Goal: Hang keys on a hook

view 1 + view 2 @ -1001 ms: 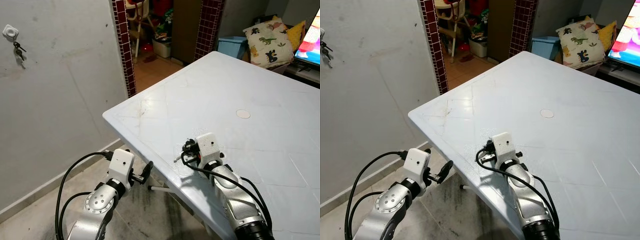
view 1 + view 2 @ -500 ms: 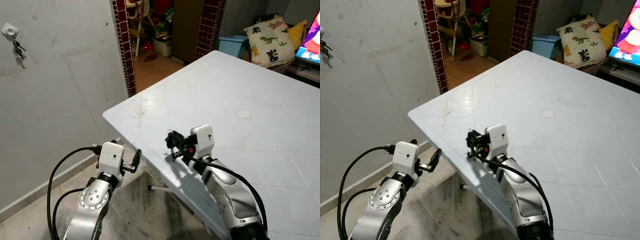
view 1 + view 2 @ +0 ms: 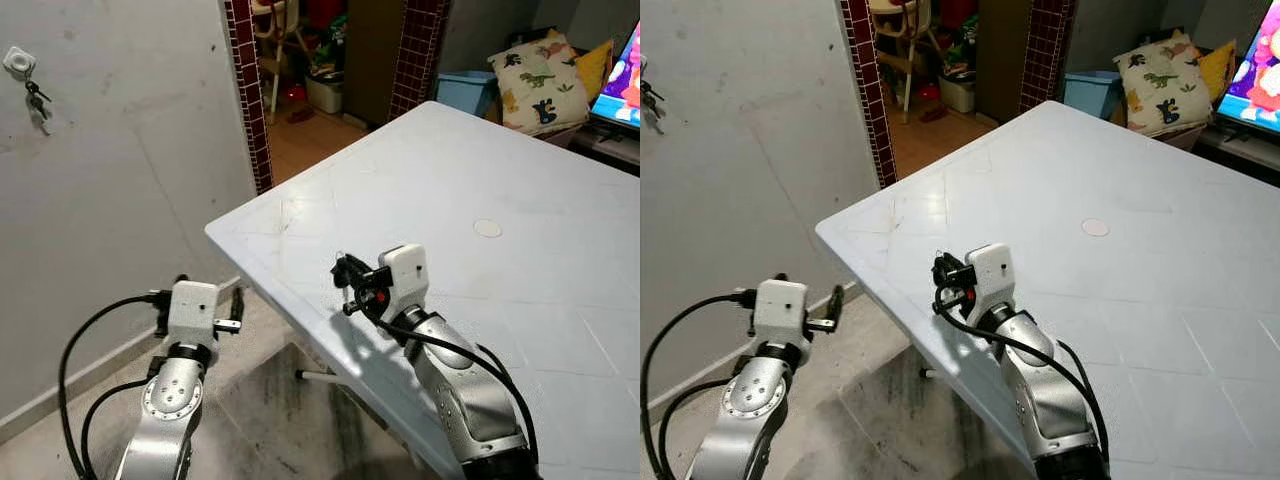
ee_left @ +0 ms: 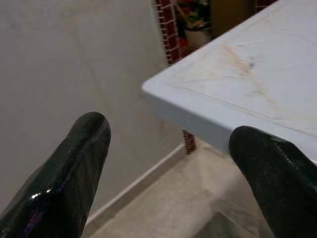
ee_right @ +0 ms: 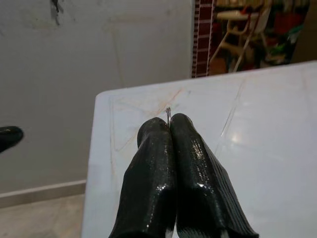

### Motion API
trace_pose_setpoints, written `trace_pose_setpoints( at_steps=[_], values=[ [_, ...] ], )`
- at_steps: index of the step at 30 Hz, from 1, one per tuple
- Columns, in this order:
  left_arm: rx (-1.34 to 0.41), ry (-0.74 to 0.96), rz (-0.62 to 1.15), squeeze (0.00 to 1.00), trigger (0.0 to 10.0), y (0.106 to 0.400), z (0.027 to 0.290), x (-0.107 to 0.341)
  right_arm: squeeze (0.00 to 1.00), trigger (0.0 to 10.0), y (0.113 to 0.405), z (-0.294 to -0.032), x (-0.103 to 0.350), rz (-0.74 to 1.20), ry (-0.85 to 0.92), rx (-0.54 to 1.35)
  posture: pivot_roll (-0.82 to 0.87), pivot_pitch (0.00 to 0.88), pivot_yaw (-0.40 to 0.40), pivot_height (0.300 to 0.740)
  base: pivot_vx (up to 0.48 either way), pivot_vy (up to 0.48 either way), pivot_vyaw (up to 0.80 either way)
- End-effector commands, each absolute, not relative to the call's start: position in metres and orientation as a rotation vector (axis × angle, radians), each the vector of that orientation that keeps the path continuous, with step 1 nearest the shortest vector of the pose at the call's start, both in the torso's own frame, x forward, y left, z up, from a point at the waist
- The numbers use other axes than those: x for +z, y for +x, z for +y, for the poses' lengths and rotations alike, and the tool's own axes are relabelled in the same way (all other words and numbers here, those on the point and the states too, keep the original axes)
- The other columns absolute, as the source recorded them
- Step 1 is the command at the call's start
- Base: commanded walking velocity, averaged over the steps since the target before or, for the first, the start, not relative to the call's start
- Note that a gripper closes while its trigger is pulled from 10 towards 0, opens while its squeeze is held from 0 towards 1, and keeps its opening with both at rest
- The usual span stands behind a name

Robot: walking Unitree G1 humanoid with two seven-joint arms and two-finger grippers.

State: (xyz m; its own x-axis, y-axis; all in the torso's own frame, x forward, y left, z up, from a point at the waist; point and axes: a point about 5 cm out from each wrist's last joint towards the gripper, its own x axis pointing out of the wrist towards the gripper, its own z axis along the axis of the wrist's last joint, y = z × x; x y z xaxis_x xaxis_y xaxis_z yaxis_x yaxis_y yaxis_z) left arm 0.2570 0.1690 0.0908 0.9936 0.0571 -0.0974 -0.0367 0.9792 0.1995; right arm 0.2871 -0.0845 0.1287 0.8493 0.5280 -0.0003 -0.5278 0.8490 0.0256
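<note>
**Keys pinched and off the table, hook yet to be reached**

Left eye view: keys (image 3: 341, 262) sit between the closed fingers of the right gripper (image 3: 347, 275), above the white table (image 3: 520, 180) near its front corner. The hook (image 3: 17, 62) is on the wall, well left of the table, another key set hanging from it. The left gripper (image 3: 232, 304) hangs beside the table edge.

Left wrist view: its fingers (image 4: 74, 163) are spread, empty.

Right wrist view: fingers (image 5: 156, 163) pressed on a metal sliver.

Judgement: carry phase; next, turn and approach the hook

Pale room, dark claws

The bench (image 3: 500, 170) is pale bluish-white; the wall (image 3: 110, 180) is dull grey. Maroon tiles edge the doorway pillar (image 3: 248, 90). A cream cushion (image 3: 535, 78) carries green dinosaurs. Both arms are silver, each claw glossy black.
</note>
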Motion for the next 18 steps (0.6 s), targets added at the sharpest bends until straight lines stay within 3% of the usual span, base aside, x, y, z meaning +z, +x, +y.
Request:
trace_pose_setpoints(
  at_steps=[1,18],
  values=[
    [0.063,0.204,0.085,0.0,10.0,0.255,0.17,0.094,0.0,10.0,0.286,-0.086,0.135,-0.03,-0.01,0.547,0.01,0.0,0.036,0.74,0.0,0.0,0.8],
    [0.001,0.161,0.082,0.0,10.0,0.264,0.158,0.097,0.0,10.0,0.289,-0.085,0.13,-0.011,-0.015,0.474,0.01,0.0,0.073,0.74,0.0,0.0,0.8]
  ],
)
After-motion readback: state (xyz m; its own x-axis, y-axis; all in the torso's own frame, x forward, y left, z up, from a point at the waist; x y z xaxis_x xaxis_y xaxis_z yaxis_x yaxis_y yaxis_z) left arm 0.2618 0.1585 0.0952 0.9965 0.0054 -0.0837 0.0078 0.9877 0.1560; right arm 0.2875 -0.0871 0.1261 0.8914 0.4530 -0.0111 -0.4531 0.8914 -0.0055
